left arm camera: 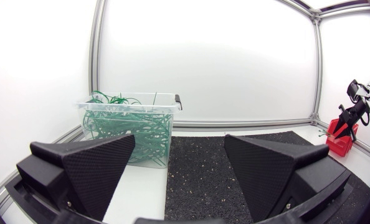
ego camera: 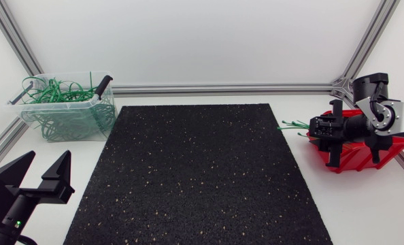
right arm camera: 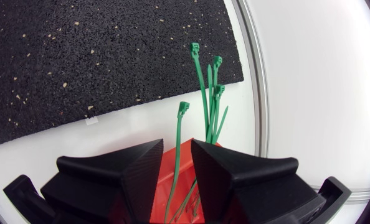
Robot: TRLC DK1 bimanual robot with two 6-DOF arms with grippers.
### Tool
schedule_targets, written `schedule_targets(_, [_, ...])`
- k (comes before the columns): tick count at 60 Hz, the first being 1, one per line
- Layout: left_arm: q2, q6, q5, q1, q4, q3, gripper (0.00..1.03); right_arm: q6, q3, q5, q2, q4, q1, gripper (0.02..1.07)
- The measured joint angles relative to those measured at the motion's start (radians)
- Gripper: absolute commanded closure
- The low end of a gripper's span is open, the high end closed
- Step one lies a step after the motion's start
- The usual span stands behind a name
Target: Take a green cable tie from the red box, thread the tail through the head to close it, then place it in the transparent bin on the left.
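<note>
- The red box (ego camera: 355,158) sits on the white tabletop (ego camera: 365,204) at my right, just beside the right edge of the black speckled mat (ego camera: 195,170).
- A bundle of straight green cable ties (right arm camera: 208,93) sticks out of the box's open side. Their long axes run across the tabletop towards the mat, with the square heads at the far ends and the tails down in the box.
- From above, the heads reach about as far as the mat's edge.
- The right gripper (right arm camera: 177,146) hangs over the box, pointing along the ties. Its fingers stand a little apart with a narrow gap between them.
- One single tie (right arm camera: 179,127) runs lengthwise through that gap, its head ahead of the fingertips. The fingers are not pressing it from both sides.
- The left gripper (ego camera: 49,162) is at the near left corner of the tabletop, beside the mat. Its fingers are wide apart and hold nothing.
- The transparent bin (ego camera: 66,101) stands at the far left, well apart from both grippers. It holds a tangled heap of looped green ties (ego camera: 52,90).
</note>
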Motion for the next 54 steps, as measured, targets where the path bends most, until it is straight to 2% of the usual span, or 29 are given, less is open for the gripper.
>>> schedule_targets(25, [0.0,0.0,0.0,0.0,0.0,0.0,0.03,0.0,0.0,0.001,0.032,0.031,0.0,0.61])
schedule_targets(39, [0.0,0.0,0.0,0.0,0.0,0.0,0.03,0.0,0.0,0.005,0.064,0.053,0.002,0.88])
schedule_targets(54, [0.0,0.0,0.0,0.0,0.0,0.0,0.03,0.0,0.0,0.019,0.069,0.108,0.006,0.91])
